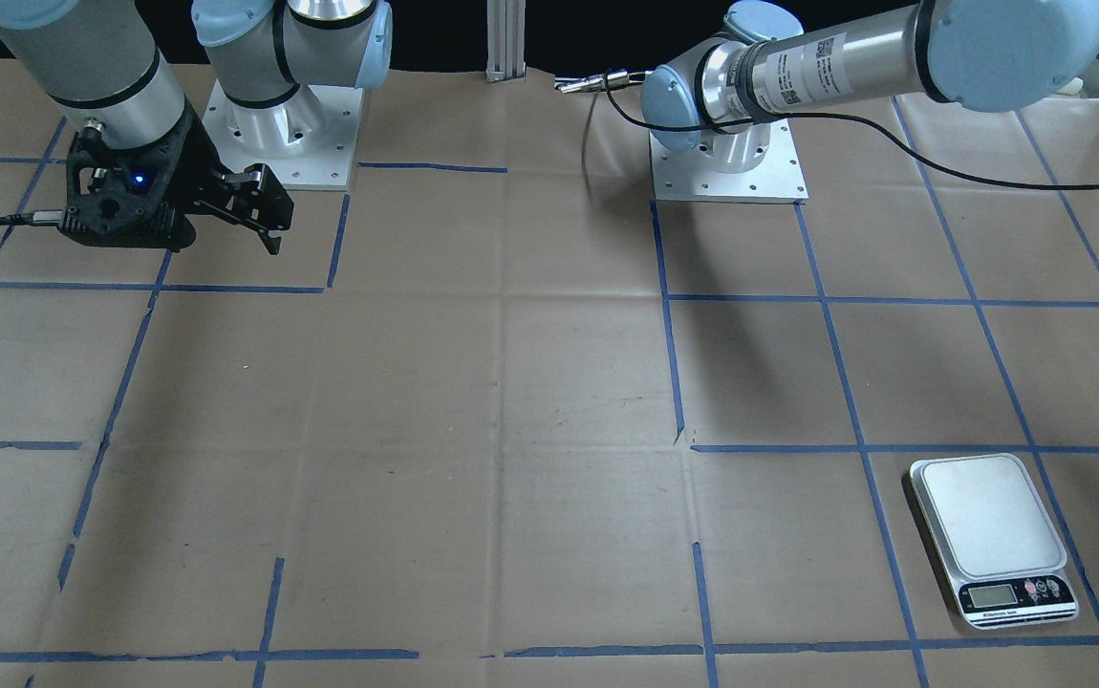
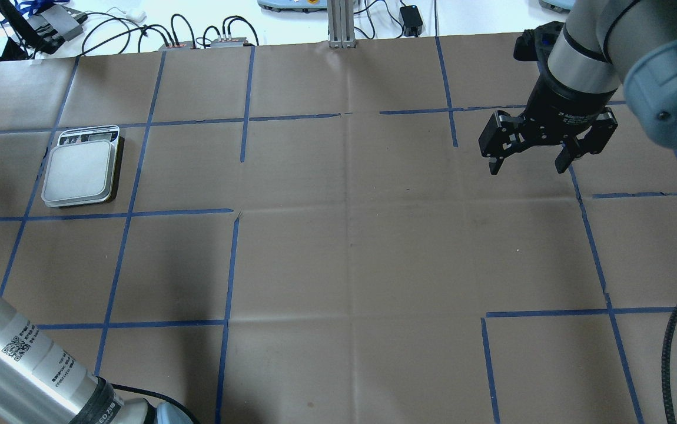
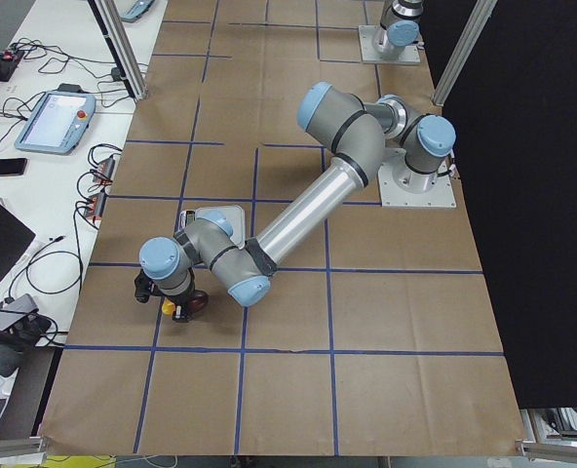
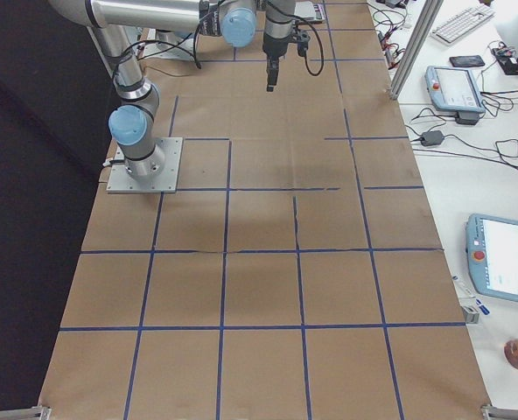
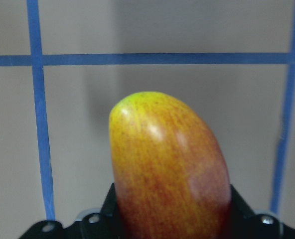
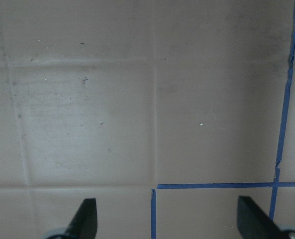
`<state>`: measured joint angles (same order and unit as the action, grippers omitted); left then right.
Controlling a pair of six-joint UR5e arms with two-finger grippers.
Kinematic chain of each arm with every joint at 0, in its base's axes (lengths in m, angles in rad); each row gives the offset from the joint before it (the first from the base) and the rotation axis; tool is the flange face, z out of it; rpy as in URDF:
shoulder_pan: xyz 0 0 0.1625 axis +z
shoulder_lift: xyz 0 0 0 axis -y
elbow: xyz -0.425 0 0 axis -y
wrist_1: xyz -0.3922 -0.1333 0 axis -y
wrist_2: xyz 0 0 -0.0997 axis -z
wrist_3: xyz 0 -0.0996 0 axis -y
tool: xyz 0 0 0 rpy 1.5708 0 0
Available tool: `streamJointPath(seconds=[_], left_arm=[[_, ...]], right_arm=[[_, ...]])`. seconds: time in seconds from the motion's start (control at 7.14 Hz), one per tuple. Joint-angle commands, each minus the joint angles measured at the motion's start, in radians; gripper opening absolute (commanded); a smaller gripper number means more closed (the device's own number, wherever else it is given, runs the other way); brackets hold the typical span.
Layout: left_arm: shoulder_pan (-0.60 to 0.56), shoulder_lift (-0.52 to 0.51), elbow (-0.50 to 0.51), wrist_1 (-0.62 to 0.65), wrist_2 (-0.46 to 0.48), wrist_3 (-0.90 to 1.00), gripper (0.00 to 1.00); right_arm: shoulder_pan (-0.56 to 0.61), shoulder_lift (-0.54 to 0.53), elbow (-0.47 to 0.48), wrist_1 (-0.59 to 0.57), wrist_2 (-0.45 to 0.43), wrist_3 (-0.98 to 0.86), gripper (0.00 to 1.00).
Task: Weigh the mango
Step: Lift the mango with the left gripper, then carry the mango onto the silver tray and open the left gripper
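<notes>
Now we are gripping the mango (image 5: 170, 169) in our left gripper (image 3: 176, 300), with its yellow-green end pointing out over the brown paper table (image 5: 137, 30), near the scale (image 2: 79, 171). Our right gripper (image 2: 541, 156) is hanging above the table, well apart from the scale, its jaws spread wide and holding nothing.

Overhead and front views opposed, sharing the scale (image 1: 989, 535), wrist cameras close-up
</notes>
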<state>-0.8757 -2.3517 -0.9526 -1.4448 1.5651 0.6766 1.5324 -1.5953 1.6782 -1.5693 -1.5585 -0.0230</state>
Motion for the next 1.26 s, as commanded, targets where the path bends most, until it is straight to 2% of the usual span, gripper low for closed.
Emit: streamJointPath(seconds=[0.0, 0.14, 0.42, 0.7, 0.84, 0.98, 1.12], left_arm=[[-0.096, 0.153, -0.235, -0.005, 0.0, -0.165, 0.42], [-0.136, 0.172, -0.321, 0.027, 0.004, -0.228, 0.42], [-0.17, 0.164, -0.424, 0.168, 0.006, -0.239, 0.42], [-0.172, 0.157, -0.457, 0.23, 0.007, -0.242, 0.44], [-0.172, 0.151, -0.451, 0.233, 0.007, -0.242, 0.57], [-0.172, 0.14, -0.44, 0.247, 0.012, -0.241, 1.0], [-0.177, 0.161, -0.431, 0.248, 0.012, -0.242, 1.0]], right_arm=[[0.0, 0.0, 0.0, 0.0, 0.0, 0.0, 1.0], [0.0, 0.0, 0.0, 0.0, 0.0, 0.0, 1.0], [0.0, -0.002, 0.0, 0.0, 0.0, -0.002, 1.0], [0.0, -0.002, 0.0, 0.0, 0.0, 0.0, 1.0], [0.0, 0.0, 0.0, 0.0, 0.0, 0.0, 1.0], [0.0, 0.0, 0.0, 0.0, 0.0, 0.0, 1.0], [0.0, 0.0, 0.0, 0.0, 0.0, 0.0, 1.0]])
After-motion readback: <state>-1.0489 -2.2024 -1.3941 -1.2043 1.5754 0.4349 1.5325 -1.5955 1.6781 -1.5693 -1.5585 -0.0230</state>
